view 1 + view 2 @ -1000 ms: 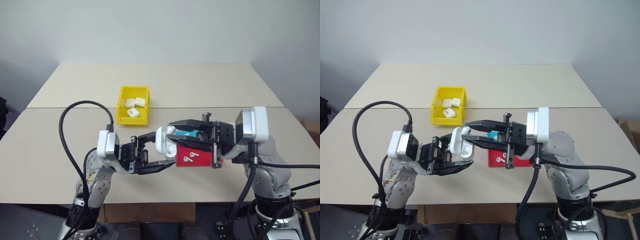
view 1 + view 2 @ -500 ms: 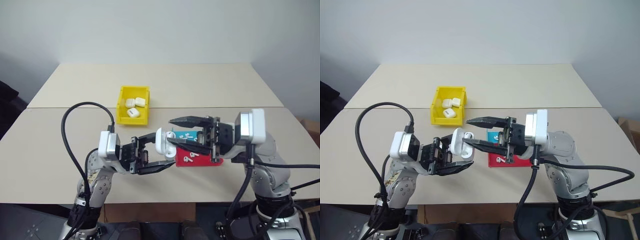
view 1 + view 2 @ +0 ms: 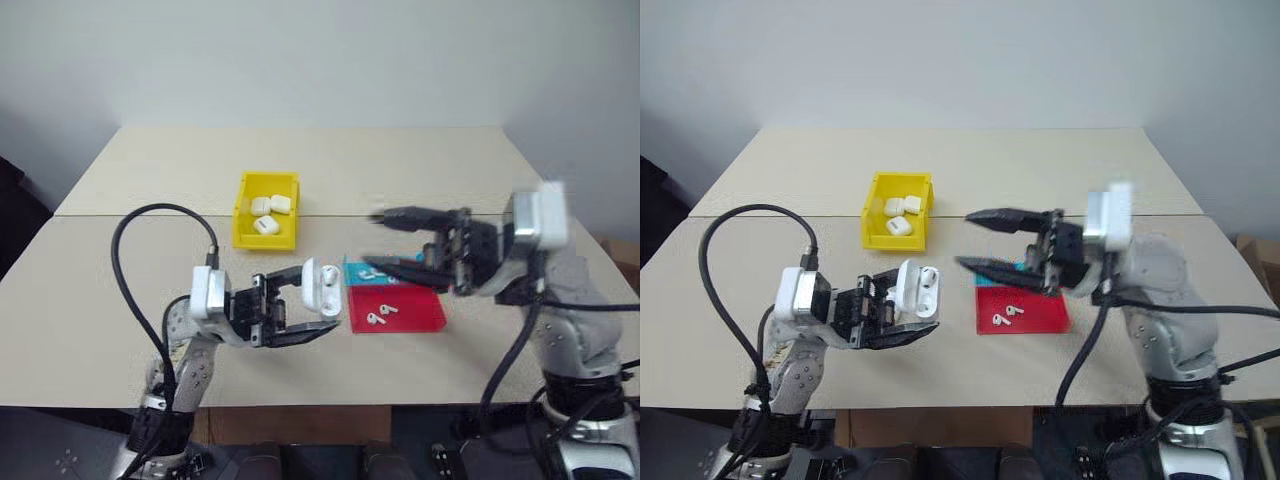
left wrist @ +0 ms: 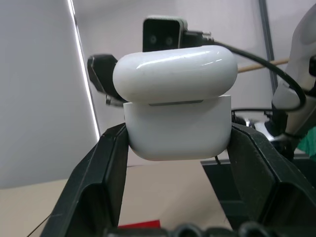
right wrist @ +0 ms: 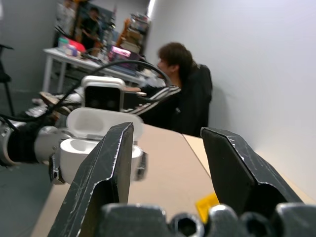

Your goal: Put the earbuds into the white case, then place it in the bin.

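While the left gripper (image 3: 312, 306) clamps the white case (image 3: 321, 286) between its fingers above the table (image 3: 150, 170), lid hinged open, the right gripper (image 3: 975, 240) hangs apart, jaws spread, empty. Two earbuds (image 3: 377, 316) lie on the red tray (image 3: 415, 312). Yellow bin (image 3: 246, 226) holds three cases, well beyond.

White case (image 4: 177, 118) at frame centre, clamped between both black fingers (image 4: 106, 173) of the left gripper (image 4: 178, 148); lid hinged open, a dark seam showing.
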